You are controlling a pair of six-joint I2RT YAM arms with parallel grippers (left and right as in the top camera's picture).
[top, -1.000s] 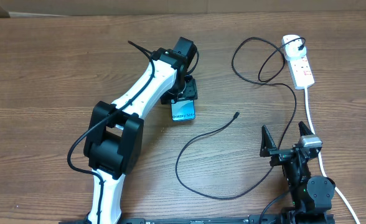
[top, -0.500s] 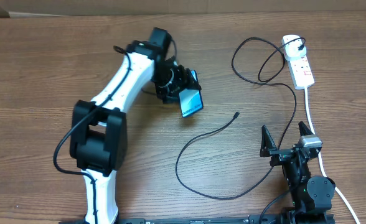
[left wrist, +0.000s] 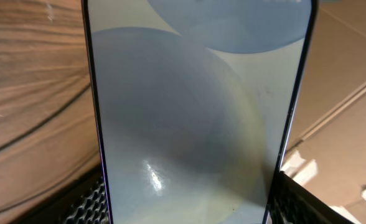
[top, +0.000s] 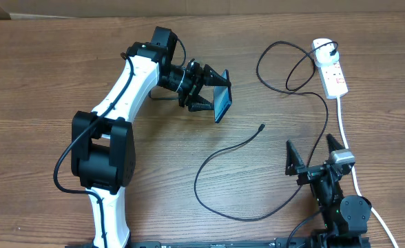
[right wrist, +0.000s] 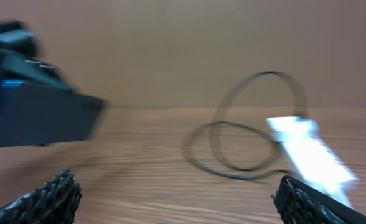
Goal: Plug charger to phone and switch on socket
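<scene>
One slim phone point(left wrist: 195, 112), pale blue-white screen, clamped in left gripper point(top: 214, 94)

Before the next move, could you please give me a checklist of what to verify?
1. Phone gripped in left claw, lifted off the table: ok.
2. Right claw open and empty: ok.
3. Charger connector tip lying free on the table, apart from both claws: ok.
4. Charger plug sitting in the socket: ok.
5. Socket switched on: cannot tell.
6. Phone's charging port turned toward the connector tip: cannot tell.
</scene>
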